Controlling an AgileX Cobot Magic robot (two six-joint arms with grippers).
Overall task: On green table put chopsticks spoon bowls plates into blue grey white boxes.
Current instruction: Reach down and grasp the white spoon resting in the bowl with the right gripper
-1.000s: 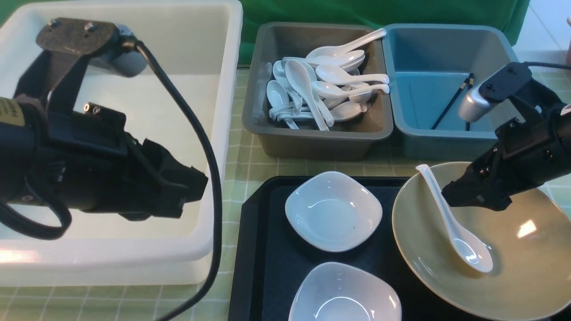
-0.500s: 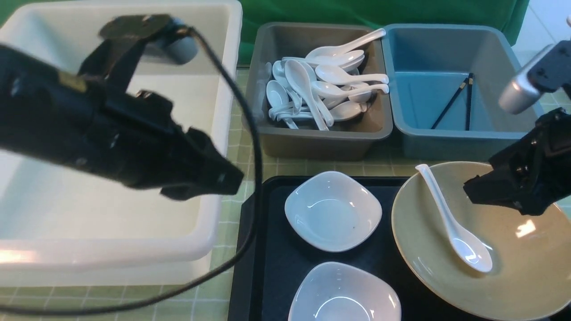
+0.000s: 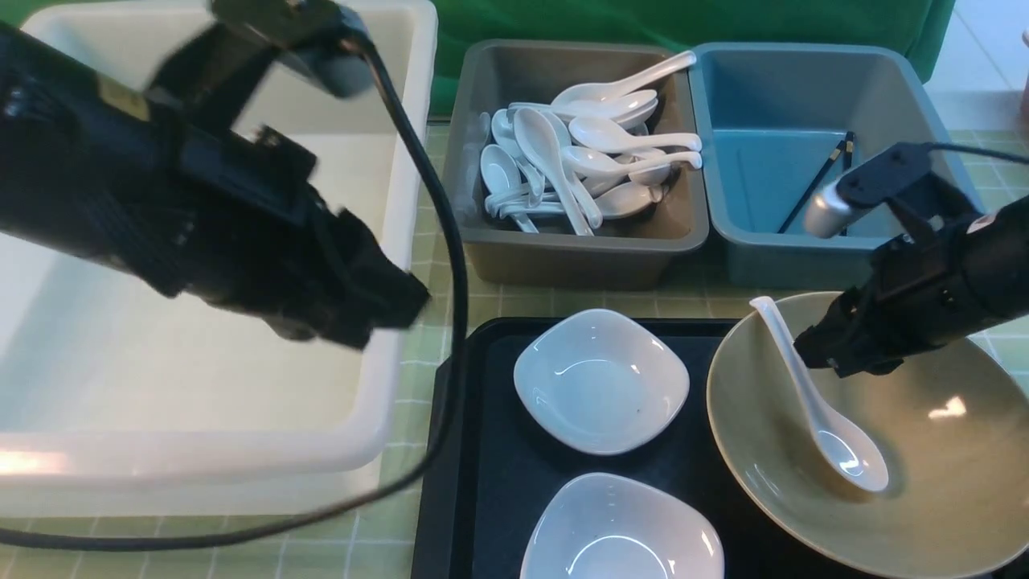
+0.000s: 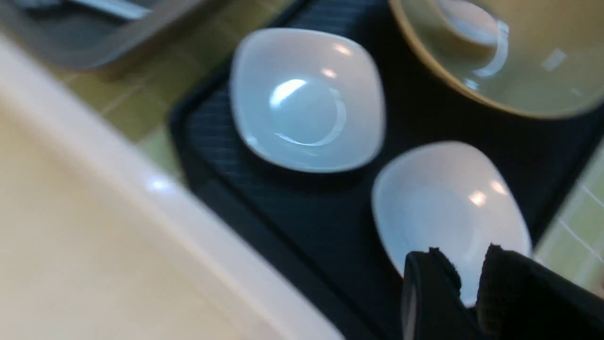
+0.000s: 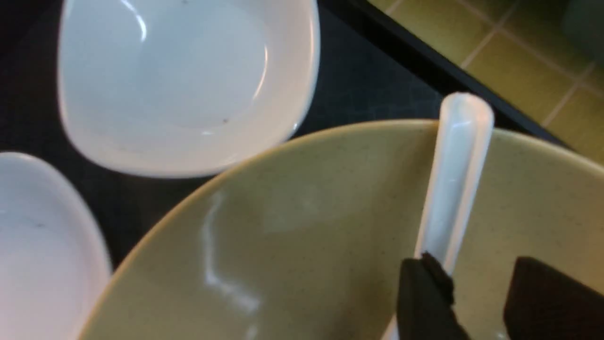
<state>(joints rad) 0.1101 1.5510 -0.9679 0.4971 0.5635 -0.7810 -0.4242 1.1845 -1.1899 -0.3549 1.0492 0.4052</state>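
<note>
Nearest the robot, a black tray is laid on the green table, right of centre. Two white plates are set on it. The near plate is cut off by the frame edge, and the far plate is placed just behind it, a strip of tray shown between them. The bowl is seated on the tray's right part, just beside both plates; contact with them cannot be told.

One spoon is laid in the bowl, scoop down in the well and handle leaned up over the far-left rim. The right gripper is held low over the bowl, tip at the middle of the spoon handle. Its fingers are seen parted in the right wrist view, with bare bowl shown in the gap. One finger is placed against or over the handle, but contact cannot be told. No grip on the spoon is shown.

The left gripper is held in the air over the right rim of the white box and is motion-blurred. Its fingers are seen drawn nearly together in the left wrist view, with a slim gap left and nothing held. The white box is placed at far left.

Farther back, the grey box is placed at centre, with a heap of spoons piled in it. The blue box is set just beside it on the right. The chopsticks are laid in the blue box, partly hidden by the right arm.
</note>
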